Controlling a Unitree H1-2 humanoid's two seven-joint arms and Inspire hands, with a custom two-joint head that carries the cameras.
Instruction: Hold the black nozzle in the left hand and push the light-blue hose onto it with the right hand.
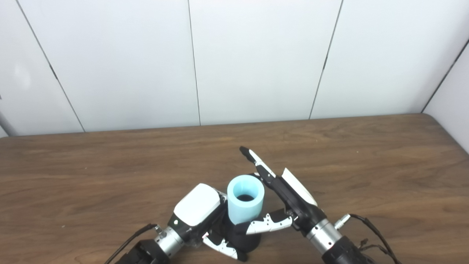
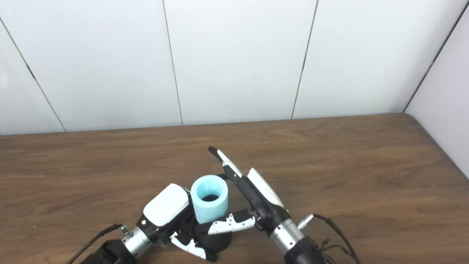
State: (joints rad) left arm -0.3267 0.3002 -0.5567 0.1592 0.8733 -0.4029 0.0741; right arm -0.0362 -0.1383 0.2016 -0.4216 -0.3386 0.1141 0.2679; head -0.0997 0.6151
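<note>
The light-blue hose (image 1: 244,205) stands upright with its open end up, seated on the black nozzle (image 1: 250,241), whose dark tip shows inside the bore. My left hand (image 1: 198,211) is shut on the nozzle from the left, its fingers wrapped low around the black body. My right hand (image 1: 293,200) is on the hose's right side. Its fingers (image 1: 264,169) stretch straight up and away past the hose rim, and its thumb (image 1: 269,223) lies across the front just under the hose. In the right eye view the hose (image 2: 209,203) shows between both hands.
The wooden table (image 1: 110,165) reaches back to a white panelled wall (image 1: 256,55). Cables (image 1: 370,227) trail from the right wrist, and another runs from the left wrist at the bottom edge. The table's right edge runs along a white side wall.
</note>
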